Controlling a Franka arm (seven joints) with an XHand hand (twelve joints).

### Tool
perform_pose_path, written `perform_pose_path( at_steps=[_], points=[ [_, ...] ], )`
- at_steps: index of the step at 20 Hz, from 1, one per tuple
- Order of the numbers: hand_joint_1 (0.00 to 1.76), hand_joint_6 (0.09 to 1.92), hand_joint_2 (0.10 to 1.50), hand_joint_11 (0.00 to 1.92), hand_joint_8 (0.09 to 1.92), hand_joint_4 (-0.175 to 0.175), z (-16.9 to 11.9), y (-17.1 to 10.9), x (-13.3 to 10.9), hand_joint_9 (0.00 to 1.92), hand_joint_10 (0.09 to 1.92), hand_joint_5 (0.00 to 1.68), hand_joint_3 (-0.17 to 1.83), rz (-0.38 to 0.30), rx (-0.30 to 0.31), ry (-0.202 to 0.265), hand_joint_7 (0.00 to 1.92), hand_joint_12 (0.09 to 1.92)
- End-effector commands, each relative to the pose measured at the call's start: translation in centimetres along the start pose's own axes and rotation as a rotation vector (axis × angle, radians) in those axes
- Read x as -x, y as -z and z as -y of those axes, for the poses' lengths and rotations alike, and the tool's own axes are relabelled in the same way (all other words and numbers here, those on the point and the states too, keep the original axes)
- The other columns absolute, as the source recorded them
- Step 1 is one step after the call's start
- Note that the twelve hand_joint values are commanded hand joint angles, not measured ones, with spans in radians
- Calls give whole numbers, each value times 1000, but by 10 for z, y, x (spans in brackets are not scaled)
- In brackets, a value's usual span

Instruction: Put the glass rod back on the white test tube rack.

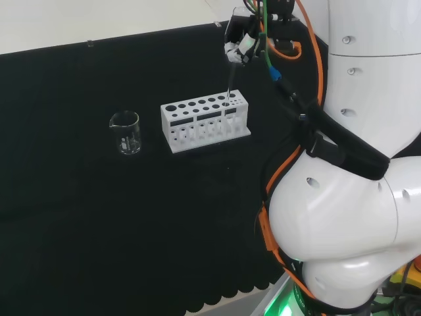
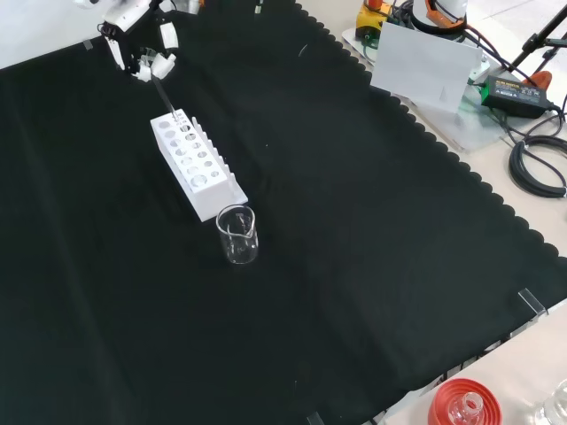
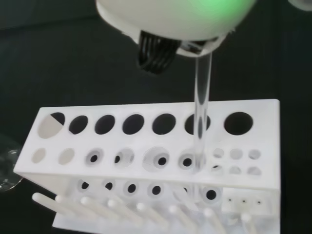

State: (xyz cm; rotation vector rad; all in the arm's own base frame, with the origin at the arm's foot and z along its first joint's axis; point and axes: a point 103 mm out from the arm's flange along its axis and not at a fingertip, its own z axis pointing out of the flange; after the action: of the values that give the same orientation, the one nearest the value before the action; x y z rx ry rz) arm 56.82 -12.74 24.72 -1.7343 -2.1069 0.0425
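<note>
Hanging above the right end of the white plastic test tube rack (image 1: 205, 121) in the head view, the black and white robot hand (image 1: 241, 41) has its fingers pinched together on the top of a thin clear glass rod (image 1: 229, 87). That rod drops straight down from the hand, and its lower end meets the rack's top plate at one of the holes near the right end. A small clear glass beaker (image 1: 125, 132) stands on the black cloth (image 1: 99, 217), well off to the left of the hand and beyond the rack's other end.

From the front view, the hand (image 2: 142, 49) sits at the top left, directly over the far end of the rack (image 2: 196, 165), with the rod (image 2: 163, 96) slanting from the fingers down to the rack's top. The beaker (image 2: 237, 235) stands just past the rack's near end, away from the hand.

Through the wrist view, the rod (image 3: 202, 102) passes through a hole in the rack's (image 3: 156, 161) upper plate and continues down inside it.
</note>
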Motion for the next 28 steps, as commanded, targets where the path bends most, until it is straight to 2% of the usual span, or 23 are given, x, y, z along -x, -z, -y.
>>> perform_pose_path(
  at_steps=[1,11,17,23,26,28],
  points=[
    [1325,836,567,1613,936,-175,-1,-3,-1,1701,553,1118,890,0,-2,6,1315,742],
    [1324,837,569,1614,935,-175,-8,-6,-16,1699,551,1117,886,2,-9,27,1315,742],
    [1324,837,571,1614,934,-175,-6,-6,-18,1698,550,1116,883,8,-18,24,1315,741],
    [1323,842,569,1618,922,-175,-4,-1,-17,1697,547,1115,884,-16,-10,30,1320,738],
    [1324,808,573,1637,829,-175,-3,1,-16,1705,497,1133,851,-22,-22,30,1351,685],
    [1321,807,614,1657,702,-175,-2,1,-15,1718,432,1123,760,-31,-31,29,1378,637]
  ],
)
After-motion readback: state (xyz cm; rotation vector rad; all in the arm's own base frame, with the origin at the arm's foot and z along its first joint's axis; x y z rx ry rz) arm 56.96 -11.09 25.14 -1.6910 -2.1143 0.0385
